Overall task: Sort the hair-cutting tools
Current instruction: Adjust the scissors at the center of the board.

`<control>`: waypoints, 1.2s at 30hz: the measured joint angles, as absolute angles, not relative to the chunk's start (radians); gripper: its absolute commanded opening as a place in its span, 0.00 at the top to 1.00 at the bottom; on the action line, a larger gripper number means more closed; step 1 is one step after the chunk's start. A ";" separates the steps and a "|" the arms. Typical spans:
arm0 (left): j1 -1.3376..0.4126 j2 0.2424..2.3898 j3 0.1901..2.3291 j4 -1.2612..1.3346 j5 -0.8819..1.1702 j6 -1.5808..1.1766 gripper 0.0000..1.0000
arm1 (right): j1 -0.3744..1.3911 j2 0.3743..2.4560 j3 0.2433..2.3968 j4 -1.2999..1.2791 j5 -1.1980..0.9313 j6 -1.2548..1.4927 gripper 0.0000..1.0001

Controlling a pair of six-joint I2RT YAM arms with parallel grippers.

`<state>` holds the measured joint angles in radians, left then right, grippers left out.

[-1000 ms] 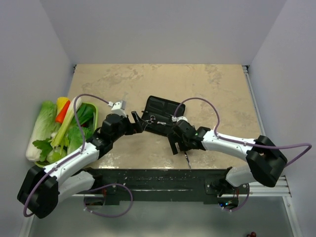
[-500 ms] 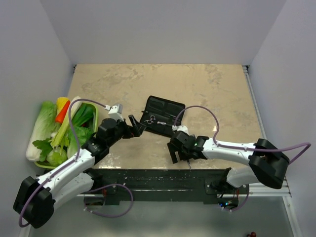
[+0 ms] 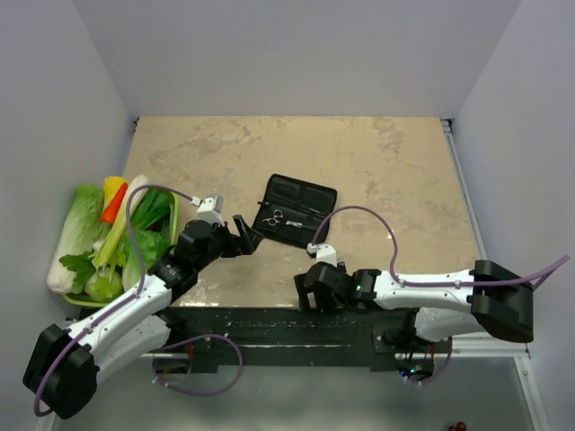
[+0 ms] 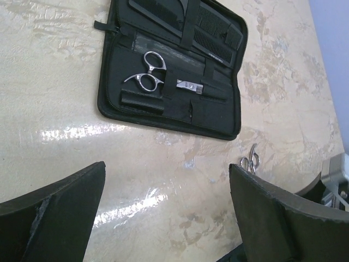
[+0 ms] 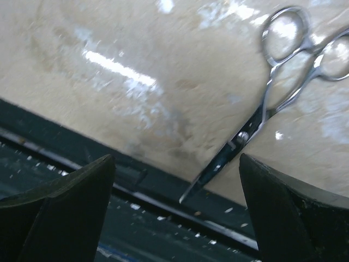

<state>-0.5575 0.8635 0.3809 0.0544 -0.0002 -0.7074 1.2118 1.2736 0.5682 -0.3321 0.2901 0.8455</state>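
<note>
An open black case (image 3: pixel 296 208) lies mid-table. In the left wrist view the case (image 4: pixel 218 117) holds one pair of silver scissors (image 4: pixel 150 76) under a strap, with two black combs (image 4: pixel 218 39) (image 4: pixel 158 10) in its upper half. A second pair of scissors (image 5: pixel 267 106) lies loose at the table's front edge, its blade tip past the edge; it also shows small in the left wrist view (image 4: pixel 251 162). My left gripper (image 3: pixel 249 232) (image 4: pixel 166 180) is open and empty, left of the case. My right gripper (image 3: pixel 304 294) (image 5: pixel 177 169) is open and empty, just left of the loose scissors.
A green basket (image 3: pixel 171 202) of vegetables, with cabbage (image 3: pixel 79 229) and a carrot (image 3: pixel 113 203), stands at the left table edge. The dark mounting rail (image 3: pixel 269 323) runs along the near edge below the right gripper. White walls enclose the table on three sides.
The right gripper has pulled back from beside the case to the front edge, near the loose scissors. The left gripper has backed off slightly toward the front. Both stayed open.
</note>
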 measured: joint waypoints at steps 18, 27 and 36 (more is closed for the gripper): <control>-0.558 0.799 0.349 0.035 -0.015 -0.695 0.00 | 1.295 1.663 0.867 -0.134 0.359 0.928 0.01; -0.558 0.750 0.347 0.002 -0.031 -0.695 0.00 | 1.302 1.704 0.979 -0.293 0.486 0.782 0.01; -0.558 0.766 0.348 -0.014 -0.007 -0.692 0.00 | 1.282 1.282 0.982 -0.585 0.719 0.551 0.01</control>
